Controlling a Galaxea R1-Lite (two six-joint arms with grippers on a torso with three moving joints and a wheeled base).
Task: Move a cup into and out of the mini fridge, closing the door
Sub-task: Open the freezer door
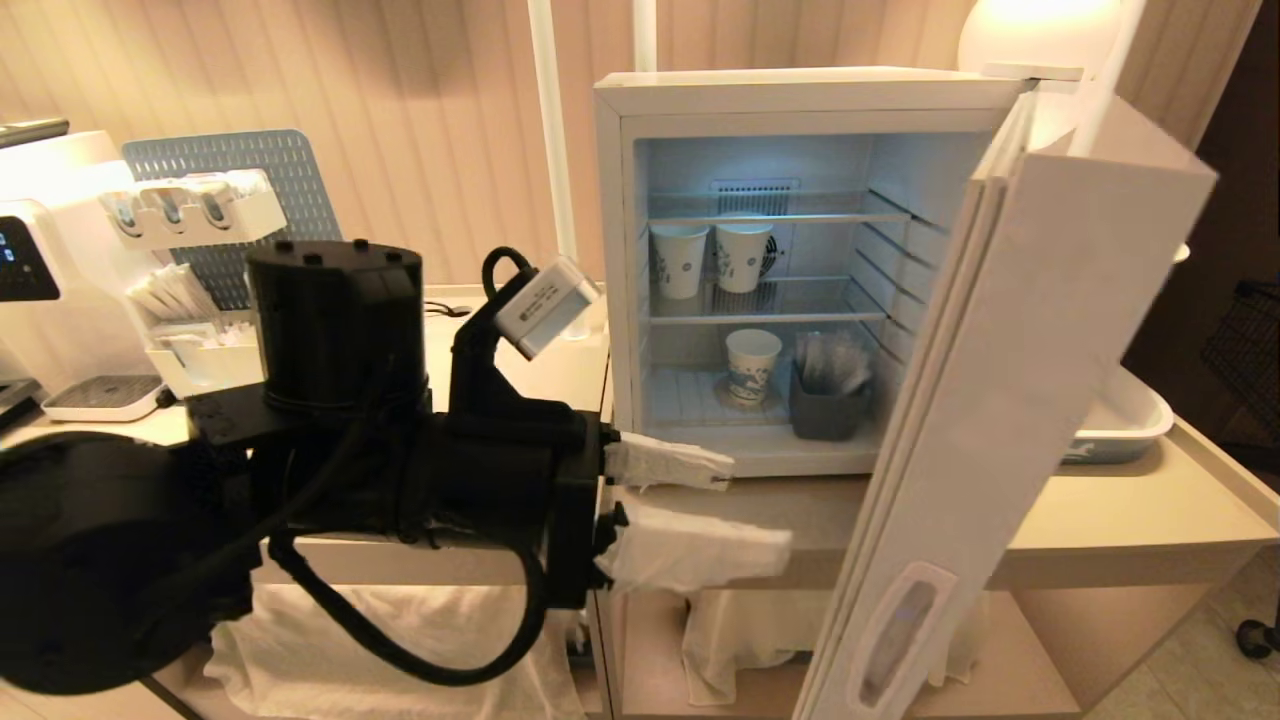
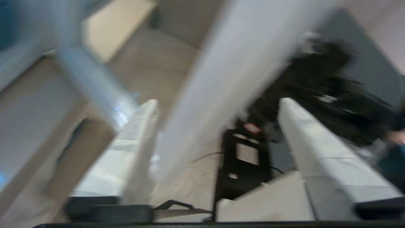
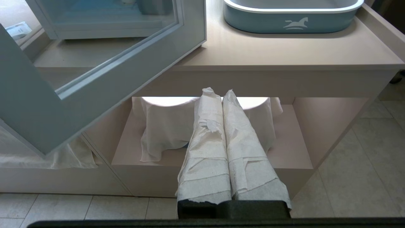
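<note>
The mini fridge [image 1: 800,92] stands on the counter with its door [image 1: 1000,400] swung wide open to the right. Inside are three taller paper cups, two [image 1: 712,258] on the middle glass shelf and one [image 1: 752,365] on the floor of the fridge. The cup is not in view. My left gripper [image 1: 757,508] hovers just in front of the fridge's lower left corner, pointing right toward the door, open with nothing between its white-wrapped fingers [image 2: 144,136]. My right gripper [image 3: 219,93] hangs low in front of the counter's lower shelf, shut and empty.
A dark grey holder with packets [image 1: 828,405] sits in the fridge bottom. A blue-and-white basin [image 1: 1125,425] lies on the counter behind the door. A coffee machine [image 1: 40,270] and a condiment rack [image 1: 190,215] stand at the left. Cloth-draped items [image 3: 164,126] fill the lower shelf.
</note>
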